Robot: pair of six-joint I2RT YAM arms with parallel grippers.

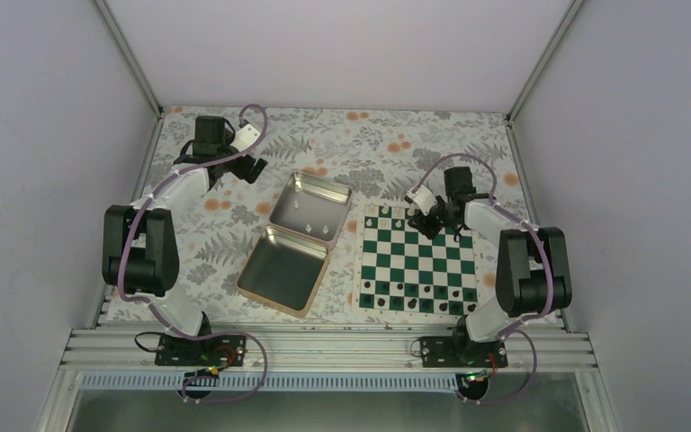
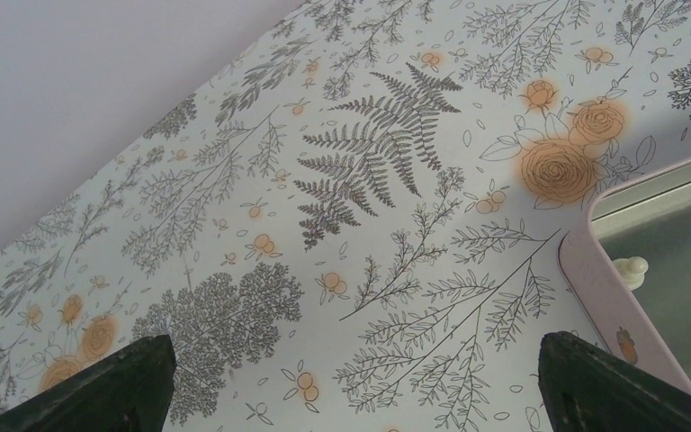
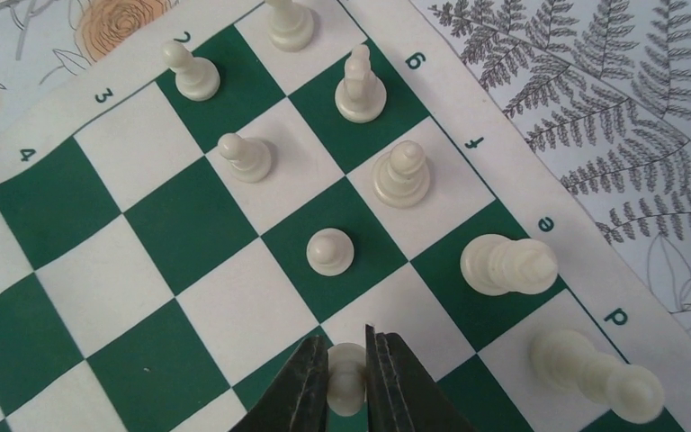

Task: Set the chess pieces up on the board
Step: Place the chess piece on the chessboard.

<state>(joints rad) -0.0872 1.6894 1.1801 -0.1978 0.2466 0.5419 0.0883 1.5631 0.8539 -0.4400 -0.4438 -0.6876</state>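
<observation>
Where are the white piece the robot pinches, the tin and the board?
white piece (image 3: 345, 371): right wrist view, on its middle.
tin (image 1: 283, 268): top external view, on the bare floor of its near half.
board (image 1: 418, 261): top external view, on an empty middle square.

Bright, even light here, no hard glare anywhere. The top view looks flat and a touch soft. On the right wrist the pieces (image 3: 331, 252) throw only faint shadows. The held piece (image 3: 345, 373) at 6 o'clock blurs, and those toward 4 o'clock lean outward. Left wrist now: tin (image 2: 598, 288) at 3 o'clock looks hazy.
</observation>
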